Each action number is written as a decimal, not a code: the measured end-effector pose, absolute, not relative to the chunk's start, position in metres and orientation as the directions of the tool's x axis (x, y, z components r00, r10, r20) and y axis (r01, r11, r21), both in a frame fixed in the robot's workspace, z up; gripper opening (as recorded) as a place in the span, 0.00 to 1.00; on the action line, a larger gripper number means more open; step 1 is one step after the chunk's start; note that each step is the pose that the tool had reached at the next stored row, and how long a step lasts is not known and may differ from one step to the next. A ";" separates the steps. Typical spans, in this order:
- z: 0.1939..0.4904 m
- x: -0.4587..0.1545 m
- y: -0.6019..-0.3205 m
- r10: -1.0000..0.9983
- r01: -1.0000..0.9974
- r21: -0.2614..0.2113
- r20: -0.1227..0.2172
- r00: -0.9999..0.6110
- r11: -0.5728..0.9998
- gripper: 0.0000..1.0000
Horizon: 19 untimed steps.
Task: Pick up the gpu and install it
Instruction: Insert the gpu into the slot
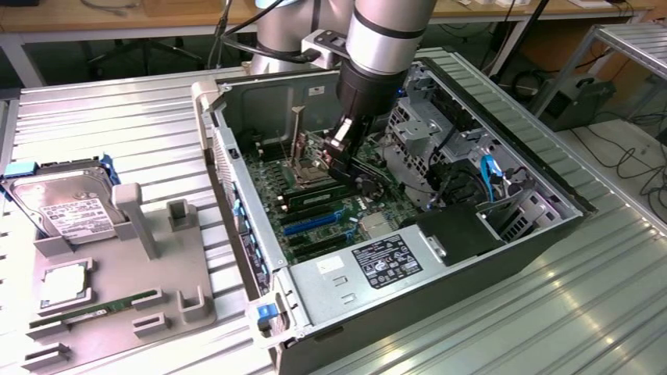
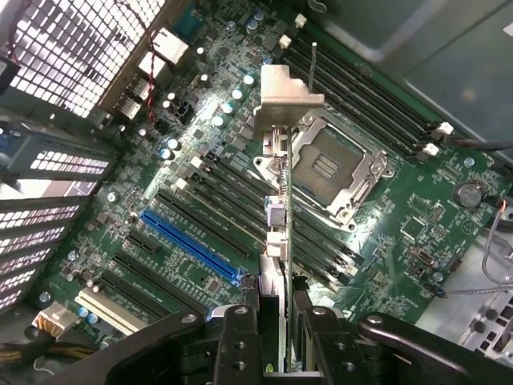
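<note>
My gripper (image 1: 342, 154) is down inside the open computer case (image 1: 245, 234), above the green motherboard (image 1: 312, 207). It is shut on the gpu (image 2: 277, 228), a thin card held on edge between the two black fingers (image 2: 240, 341). The card's silver bracket (image 2: 284, 88) points away from the wrist. The card hangs over the board between the CPU socket (image 2: 329, 164) and the row of long expansion slots, with the blue slot (image 2: 188, 241) a little to one side. In the exterior view the gpu (image 1: 336, 147) is a green card with a tall metal bracket, sticking out to the left of the gripper.
A grey fixture (image 1: 115, 297) at the exterior view's left holds a silver hard drive (image 1: 68, 207), a CPU chip (image 1: 62, 285) and a green RAM stick (image 1: 99, 308). Inside the case are a power supply (image 1: 386, 262), a metal drive cage (image 1: 417, 133) and cables (image 1: 488, 176).
</note>
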<state>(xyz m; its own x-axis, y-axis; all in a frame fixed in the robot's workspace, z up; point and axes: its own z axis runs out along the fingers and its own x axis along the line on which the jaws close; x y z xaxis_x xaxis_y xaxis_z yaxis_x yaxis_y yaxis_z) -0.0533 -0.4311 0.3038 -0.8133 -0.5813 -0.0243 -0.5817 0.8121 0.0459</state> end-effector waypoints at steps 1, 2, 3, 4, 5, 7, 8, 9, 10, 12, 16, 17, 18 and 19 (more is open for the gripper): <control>0.304 -0.053 -0.431 -0.586 -0.586 0.046 -0.024 -0.810 0.809 0.26; 0.304 -0.053 -0.431 -0.591 -0.591 0.046 -0.024 -0.806 0.805 0.26; 0.304 -0.053 -0.431 -0.596 -0.597 0.046 -0.024 -0.802 0.801 0.26; 0.304 -0.053 -0.431 -0.606 -0.606 0.046 -0.024 -0.795 0.794 0.26; 0.304 -0.053 -0.431 -0.613 -0.614 0.046 -0.024 -0.789 0.788 0.26; 0.304 -0.053 -0.431 -0.629 -0.629 0.046 -0.024 -0.777 0.776 0.26; 0.304 -0.053 -0.431 -0.634 -0.634 0.046 -0.024 -0.773 0.772 0.26; 0.304 -0.053 -0.431 -0.639 -0.639 0.046 -0.024 -0.769 0.768 0.26; 0.304 -0.053 -0.431 -0.644 -0.644 0.046 -0.024 -0.765 0.763 0.26; 0.304 -0.053 -0.431 -0.655 -0.655 0.046 -0.024 -0.756 0.754 0.26; 0.304 -0.053 -0.431 -0.675 -0.676 0.046 -0.024 -0.737 0.736 0.26; 0.304 -0.053 -0.431 -0.680 -0.681 0.046 -0.024 -0.733 0.731 0.26; 0.304 -0.053 -0.431 -0.685 -0.685 0.046 -0.024 -0.728 0.727 0.26; 0.304 -0.053 -0.431 -0.691 -0.691 0.046 -0.024 -0.722 0.721 0.26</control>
<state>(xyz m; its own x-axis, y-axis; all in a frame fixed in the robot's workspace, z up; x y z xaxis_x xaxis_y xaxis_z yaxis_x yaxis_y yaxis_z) -0.0533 -0.4311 0.3038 -0.7223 -0.6911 -0.0243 -0.6914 0.7210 0.0459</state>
